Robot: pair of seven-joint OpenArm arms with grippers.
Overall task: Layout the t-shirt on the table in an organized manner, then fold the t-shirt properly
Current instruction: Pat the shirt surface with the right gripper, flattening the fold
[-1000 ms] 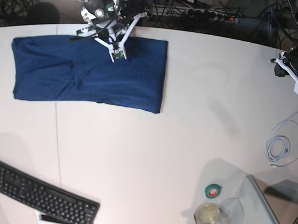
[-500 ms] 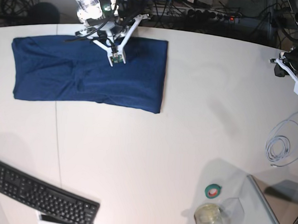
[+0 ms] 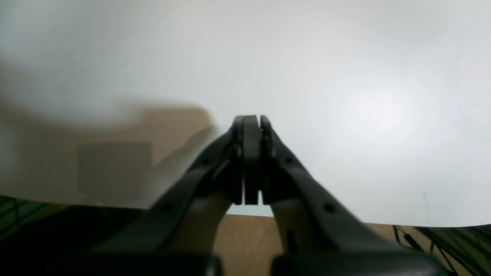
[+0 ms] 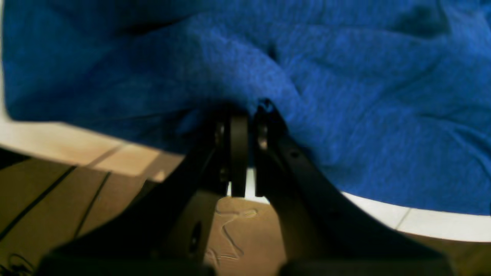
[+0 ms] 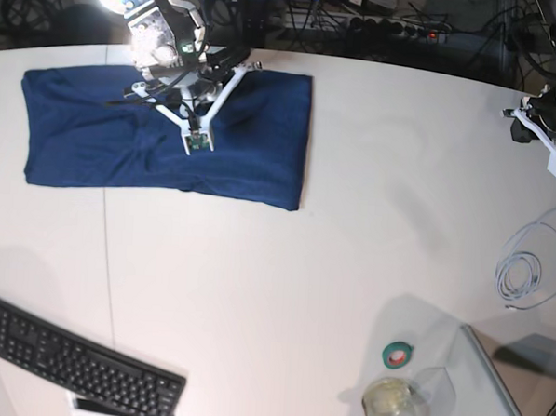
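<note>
The t-shirt (image 5: 161, 132) lies folded into a long strip at ten o'clock on the table (image 5: 284, 274). The right gripper (image 4: 245, 115) pinches its far edge. More folding is left.

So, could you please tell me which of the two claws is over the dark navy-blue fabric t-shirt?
The right claw; the left claw hangs over bare white table.

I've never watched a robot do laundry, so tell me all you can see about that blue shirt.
The t-shirt is plain dark navy, of soft knit-looking cloth with no print. It lies on the white table near the far edge, already folded into a long rectangle, with creases across the middle. The right gripper is shut on a raised ridge of its cloth near the table's edge. Nothing else touches it.
</note>
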